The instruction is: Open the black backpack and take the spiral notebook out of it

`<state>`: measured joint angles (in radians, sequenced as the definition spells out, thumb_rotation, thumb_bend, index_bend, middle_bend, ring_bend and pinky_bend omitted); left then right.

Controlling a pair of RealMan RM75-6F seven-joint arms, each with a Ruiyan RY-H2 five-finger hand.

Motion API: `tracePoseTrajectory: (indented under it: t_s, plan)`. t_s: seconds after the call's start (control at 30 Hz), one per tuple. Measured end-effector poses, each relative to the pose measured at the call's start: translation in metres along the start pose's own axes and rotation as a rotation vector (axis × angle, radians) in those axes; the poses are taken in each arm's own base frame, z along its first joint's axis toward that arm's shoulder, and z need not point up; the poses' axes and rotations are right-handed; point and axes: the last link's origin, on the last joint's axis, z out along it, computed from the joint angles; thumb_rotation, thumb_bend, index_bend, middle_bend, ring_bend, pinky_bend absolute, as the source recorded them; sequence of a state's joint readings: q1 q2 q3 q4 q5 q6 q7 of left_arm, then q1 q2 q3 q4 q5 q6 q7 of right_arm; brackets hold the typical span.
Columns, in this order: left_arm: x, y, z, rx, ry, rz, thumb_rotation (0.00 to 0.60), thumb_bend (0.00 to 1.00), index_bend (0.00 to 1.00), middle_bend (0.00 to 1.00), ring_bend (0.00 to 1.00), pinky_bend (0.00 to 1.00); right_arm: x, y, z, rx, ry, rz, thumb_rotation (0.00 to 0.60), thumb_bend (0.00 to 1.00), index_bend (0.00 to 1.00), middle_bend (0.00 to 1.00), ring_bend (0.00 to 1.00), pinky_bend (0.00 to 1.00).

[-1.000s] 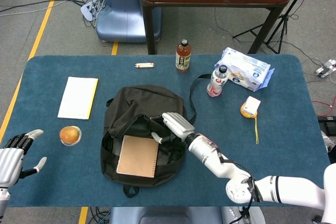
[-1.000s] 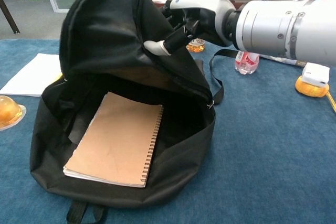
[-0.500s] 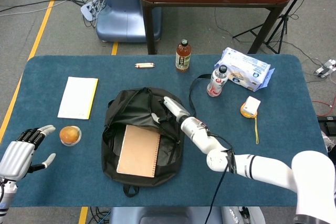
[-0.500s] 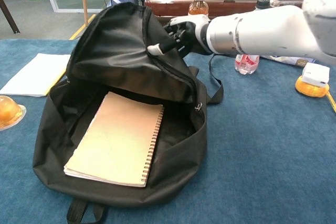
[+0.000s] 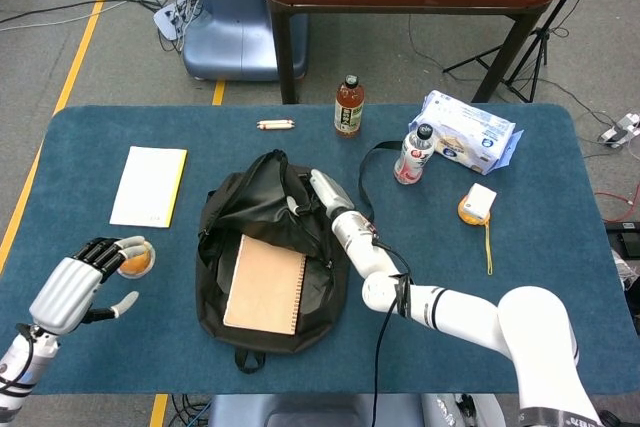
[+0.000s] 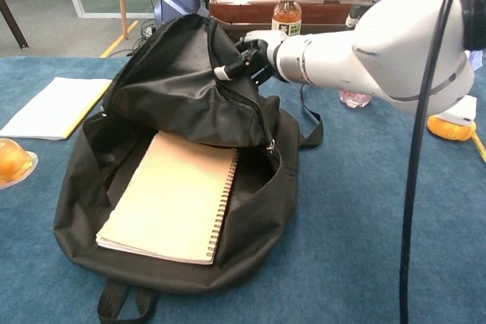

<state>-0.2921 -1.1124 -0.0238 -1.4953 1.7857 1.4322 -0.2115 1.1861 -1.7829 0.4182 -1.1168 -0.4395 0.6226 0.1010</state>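
Lay unzipped near the middle of the blue bench (image 5: 90, 137): black backpack (image 5: 232, 312), front flap (image 6: 178, 89) pulled back and bunched toward the far end. Held inside, flat on the bottom panel and fully exposed: spiral notebook (image 6: 171, 199), tan cover up, wire binding along the side nearer the right arm. Gripped the flap's upper edge: right hand (image 5: 322, 194), fingers (image 6: 231, 70) pinched on the black fabric. Hovered near the bench's left front corner: left hand (image 5: 78, 280), fingers spread and curved, holding nothing, tips just beside an orange fruit in a clear cup (image 5: 135, 259). Also lay left of the backpack: white pad with yellow edge (image 5: 148, 185). Stood beyond the backpack: dark tea bottle (image 5: 348, 107), red-labelled bottle (image 5: 413, 155), blue-and-white wipes pack (image 5: 467, 131); further right, yellow tape measure (image 5: 478, 204).
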Motion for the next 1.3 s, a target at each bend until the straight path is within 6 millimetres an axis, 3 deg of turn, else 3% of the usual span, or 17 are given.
tracePoseTrajectory:
  t_s: [0.4, 0.8, 1.3]
  plan:
    - [-0.039, 0.024, 0.036, -0.208, -0.126, -0.004, 0.600, 0.27, 0.24, 0.21, 0.20, 0.18, -0.005, 0.000, -0.002, 0.001, 0.010, -0.007, 0.600, 0.66, 0.87, 0.67, 0.67, 0.79]
    - [-0.072, 0.051, 0.051, -0.356, -0.193, 0.029, 0.600, 0.27, 0.24, 0.21, 0.20, 0.18, -0.013, -0.002, 0.000, -0.002, 0.005, -0.027, 0.600, 0.65, 0.87, 0.67, 0.67, 0.79]
    - [-0.110, 0.060, 0.077, -0.430, -0.260, 0.144, 0.600, 0.27, 0.23, 0.21, 0.20, 0.18, -0.018, -0.001, 0.000, -0.003, 0.005, -0.030, 0.600, 0.65, 0.87, 0.67, 0.67, 0.79]
